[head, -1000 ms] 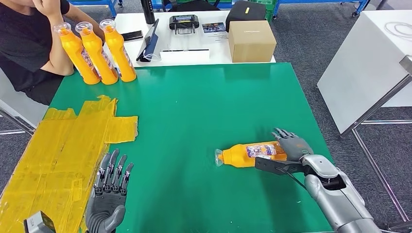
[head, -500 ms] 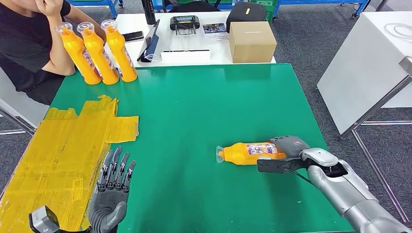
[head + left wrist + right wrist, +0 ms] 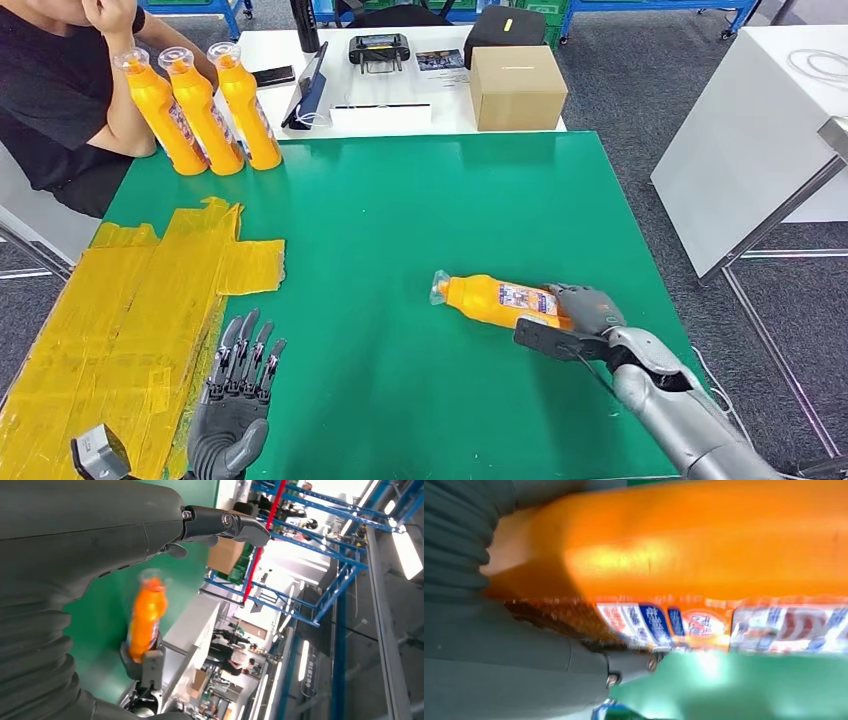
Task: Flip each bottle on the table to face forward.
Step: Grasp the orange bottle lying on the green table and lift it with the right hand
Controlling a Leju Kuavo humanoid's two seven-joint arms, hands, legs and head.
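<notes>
My right hand grips the base end of 1 orange bottle, fingers wrapped over it and thumb underneath. The bottle lies on its side on the green tabletop, toward the near right part, cap end pointing left and slightly away from me. Its label faces up in the head view. In the right wrist view the bottle sits tight against my palm, label strip blurred, green surface just beyond it. The left wrist view shows the same bottle in the distance, blurred.

My left hand holds nothing, fingers straight and spread apart. It sits at the near left, over the edge of the yellow tape patch that covers the left side of the tabletop.

3 more orange bottles stand upright in a row at the far left corner, close beside each other. A person in a black shirt sits just beside them, 1 arm against the nearest bottle.

Beyond the green surface, a white table carries a cardboard box, a black controller and a tablet.
</notes>
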